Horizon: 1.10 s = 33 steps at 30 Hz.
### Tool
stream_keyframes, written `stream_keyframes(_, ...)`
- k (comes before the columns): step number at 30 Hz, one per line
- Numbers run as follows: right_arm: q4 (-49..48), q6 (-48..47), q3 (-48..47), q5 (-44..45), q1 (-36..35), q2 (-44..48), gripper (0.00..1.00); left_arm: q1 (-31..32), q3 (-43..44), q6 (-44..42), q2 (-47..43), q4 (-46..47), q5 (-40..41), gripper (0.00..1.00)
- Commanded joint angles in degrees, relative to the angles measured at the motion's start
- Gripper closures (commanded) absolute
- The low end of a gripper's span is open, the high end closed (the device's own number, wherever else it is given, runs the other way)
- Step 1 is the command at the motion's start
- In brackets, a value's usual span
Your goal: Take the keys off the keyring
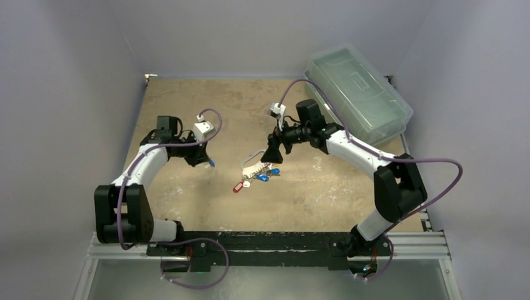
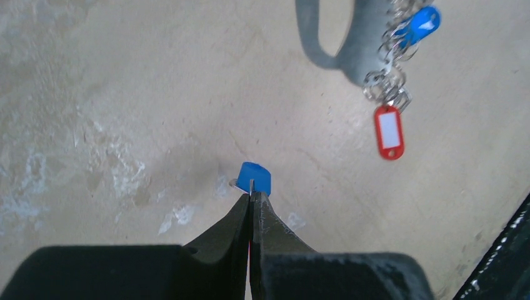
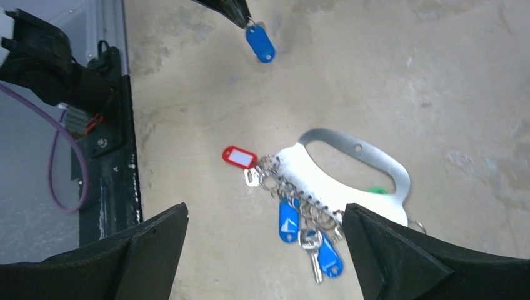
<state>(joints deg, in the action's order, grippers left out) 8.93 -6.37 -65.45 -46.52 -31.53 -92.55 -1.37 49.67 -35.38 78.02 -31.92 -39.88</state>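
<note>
Left gripper of mine is pinched closed on one blue-tagged key. Its fingers meet with no gap, and the tag and a sliver of metal poke out past the tips. That key sits well apart from the rest of the bunch, over bare worktop; it is held clear of the surface.

My right gripper is spread wide, gripping nothing, with its two dark fingers standing either side of the bunch in its wrist view. It hangs over the keyring, a pale arched loop lying flat near the middle of the worktop. The keys are strung in a cluster of small rings along the keyring's near edge. A red tag lies at one end, two blue tags fan out beside it, and a bit of green tag shows inside the arch. From above, a clear lidded box sits at the far right corner.
</note>
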Motion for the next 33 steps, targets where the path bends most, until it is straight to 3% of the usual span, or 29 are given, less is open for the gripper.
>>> stream_keyframes(1,5.70,-3.91,1.61,2.83,1.57,2.72,0.01,-0.04,-1.01,-5.55,2.16,-3.16,8.68,1.00)
stream_keyframes(8,4.81,-4.23,1.99,3.65,2.61,2.75,0.01,0.91,-0.45,-3.40,7.68,0.88,8.80,1.00)
stream_keyframes(14,4.98,-4.50,2.31,3.96,2.72,2.25,0.01,5.08,4.52,0.98,17.40,5.80,7.47,1.00)
stream_keyframes(19,5.11,-4.70,3.12,4.69,3.20,3.43,0.01,5.19,6.08,2.27,19.93,5.22,6.56,0.90)
stream_keyframes(22,5.39,-4.70,3.06,4.74,3.31,4.14,0.01,5.16,6.24,2.07,17.41,3.24,6.12,0.78)
stream_keyframes(28,6.18,-5.11,4.16,5.83,3.58,7.68,0.01,4.60,8.04,3.64,9.83,-2.73,4.82,0.43)
stream_keyframes(31,6.33,-5.36,5.54,6.99,3.72,11.20,0.01,3.98,9.96,5.43,6.90,-5.72,3.99,0.16)
stream_keyframes(33,6.82,-5.28,6.35,8.48,3.78,13.61,0.01,3.48,11.61,7.38,5.58,-7.22,3.75,0.10)
